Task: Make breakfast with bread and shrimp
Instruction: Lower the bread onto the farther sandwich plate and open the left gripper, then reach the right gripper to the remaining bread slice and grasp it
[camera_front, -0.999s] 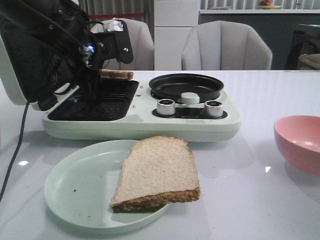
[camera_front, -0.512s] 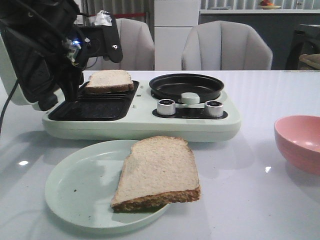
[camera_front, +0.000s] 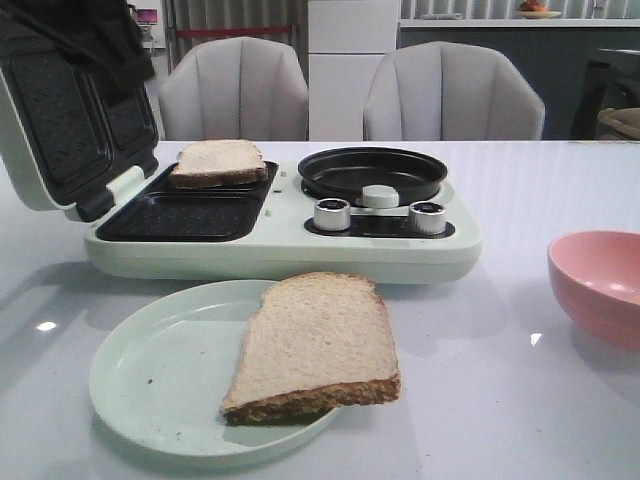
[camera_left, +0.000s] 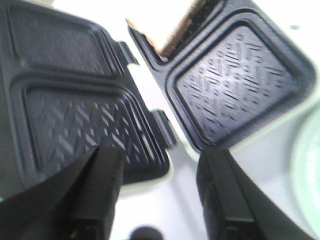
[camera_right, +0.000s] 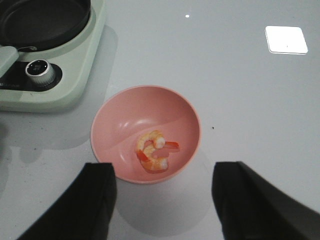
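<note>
One bread slice (camera_front: 218, 162) lies flat in the far compartment of the open grill; its corner shows in the left wrist view (camera_left: 170, 25). The other bread slice (camera_front: 318, 345) lies on the pale green plate (camera_front: 150, 380), overhanging its right rim. The shrimp (camera_right: 155, 151) lies curled in the pink bowl (camera_right: 145, 132); in the front view the bowl's wall (camera_front: 600, 285) hides it. My left gripper (camera_left: 160, 195) is open and empty, high over the grill's hinge. My right gripper (camera_right: 162, 200) is open and empty, above the table just short of the bowl.
The pale green breakfast maker has its ribbed lid (camera_front: 60, 110) standing open at the left, an empty near grill compartment (camera_front: 185, 215), a round black pan (camera_front: 372, 172) and two metal knobs (camera_front: 332, 213). My left arm (camera_front: 100, 40) is at the top left. Chairs stand behind the table.
My left arm has risen up and to the left, out of the grill. The bread slice it had there now lies free in the far compartment.
</note>
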